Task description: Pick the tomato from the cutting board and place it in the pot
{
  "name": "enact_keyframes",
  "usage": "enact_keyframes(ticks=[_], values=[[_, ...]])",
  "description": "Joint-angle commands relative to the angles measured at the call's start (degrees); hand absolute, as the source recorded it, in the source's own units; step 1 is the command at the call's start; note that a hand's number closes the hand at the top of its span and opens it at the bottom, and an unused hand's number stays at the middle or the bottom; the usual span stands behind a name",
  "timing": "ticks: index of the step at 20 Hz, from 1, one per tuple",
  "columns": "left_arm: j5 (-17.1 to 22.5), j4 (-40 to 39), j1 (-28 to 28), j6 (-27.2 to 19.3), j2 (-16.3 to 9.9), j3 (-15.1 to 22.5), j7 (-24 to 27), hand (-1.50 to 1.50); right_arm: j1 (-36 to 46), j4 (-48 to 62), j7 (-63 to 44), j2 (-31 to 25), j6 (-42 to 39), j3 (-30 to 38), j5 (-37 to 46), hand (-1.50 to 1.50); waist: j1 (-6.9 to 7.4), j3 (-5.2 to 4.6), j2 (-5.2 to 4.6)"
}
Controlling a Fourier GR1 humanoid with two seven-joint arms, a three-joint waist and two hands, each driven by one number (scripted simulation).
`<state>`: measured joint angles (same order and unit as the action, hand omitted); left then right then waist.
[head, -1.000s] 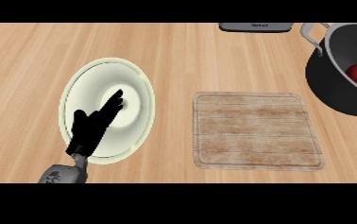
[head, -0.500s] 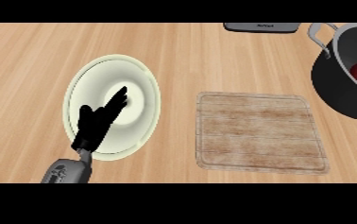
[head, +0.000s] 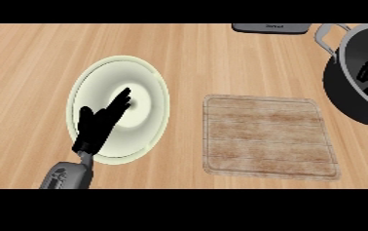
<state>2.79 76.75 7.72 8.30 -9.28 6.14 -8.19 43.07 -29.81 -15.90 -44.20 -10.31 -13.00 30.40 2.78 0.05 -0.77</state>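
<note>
The wooden cutting board [head: 269, 137] lies bare at centre right, with no tomato on it. Only part of the dark pot [head: 343, 91] shows at the right edge, its metal handle [head: 327, 34] pointing toward the far side. I cannot make out a tomato in the visible slice of its inside. My left hand [head: 97, 127] rests open at lower left, fingers straight, over the pale round plate [head: 147, 86]. My right hand's fingertips just show inside the pot.
A grey appliance [head: 271, 28] sits at the counter's far edge, just left of the pot. A strip of bare wood counter separates the plate from the board.
The scene has slid slightly right in the view, pushing the pot further off the edge. A red spot seen inside the pot earlier no longer shows. The left hand stays over the plate.
</note>
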Motion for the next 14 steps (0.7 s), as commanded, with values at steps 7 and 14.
enact_keyframes(ticks=[7,14], values=[[-1.00,0.37,-1.20,-1.30,1.01,-0.03,1.80,0.00,4.46,3.02,12.23,7.43,17.13,13.73,-9.65,-1.50,-1.21,0.21,0.22],[-0.03,-0.33,-1.27,-0.70,0.72,-0.95,0.48,0.00,6.87,2.30,15.94,6.27,27.28,27.50,-20.22,-1.50,-2.10,0.05,0.35]])
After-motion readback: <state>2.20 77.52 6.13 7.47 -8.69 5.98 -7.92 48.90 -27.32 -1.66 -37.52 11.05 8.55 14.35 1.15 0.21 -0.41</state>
